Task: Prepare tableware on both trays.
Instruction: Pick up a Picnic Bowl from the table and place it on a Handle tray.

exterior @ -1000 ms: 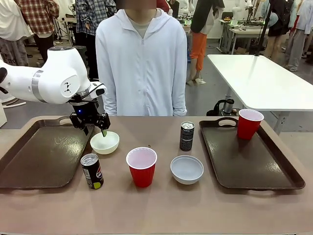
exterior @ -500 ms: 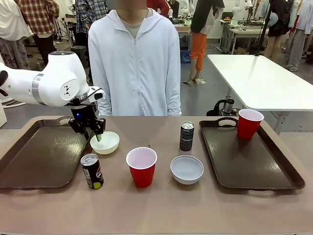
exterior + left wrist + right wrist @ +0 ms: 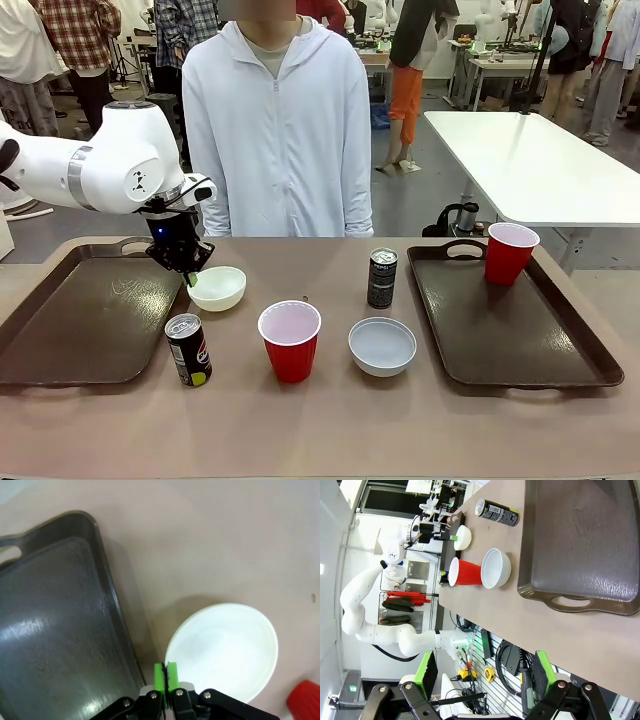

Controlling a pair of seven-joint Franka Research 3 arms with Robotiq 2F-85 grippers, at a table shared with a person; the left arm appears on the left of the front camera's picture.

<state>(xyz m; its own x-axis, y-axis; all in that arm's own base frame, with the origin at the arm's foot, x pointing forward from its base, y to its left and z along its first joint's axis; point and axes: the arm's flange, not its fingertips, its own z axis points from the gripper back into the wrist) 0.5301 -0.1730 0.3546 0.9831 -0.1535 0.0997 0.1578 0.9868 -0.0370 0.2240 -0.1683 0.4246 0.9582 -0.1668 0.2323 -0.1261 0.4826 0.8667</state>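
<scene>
My left gripper (image 3: 190,275) is shut on the near-left rim of a small white bowl (image 3: 218,287) that lies just right of the left tray (image 3: 80,320). The left wrist view shows the green pads (image 3: 166,672) pinched together at that bowl's (image 3: 225,650) edge, beside the tray's rim (image 3: 112,600). Mid-table stand a red cup (image 3: 290,340), a second white bowl (image 3: 382,345) and two dark cans (image 3: 188,350) (image 3: 381,278). Another red cup (image 3: 510,252) stands on the right tray (image 3: 520,320). My right gripper (image 3: 485,680) is open, off the table's right end.
A person in a white hooded jacket (image 3: 280,130) stands at the far side, hands out of sight. A white table (image 3: 540,165) stands at the back right. The left tray's floor is bare.
My left gripper has closed its fingers onto the bowl's rim, and the bowl has shifted slightly. The person has stepped a little to the left.
</scene>
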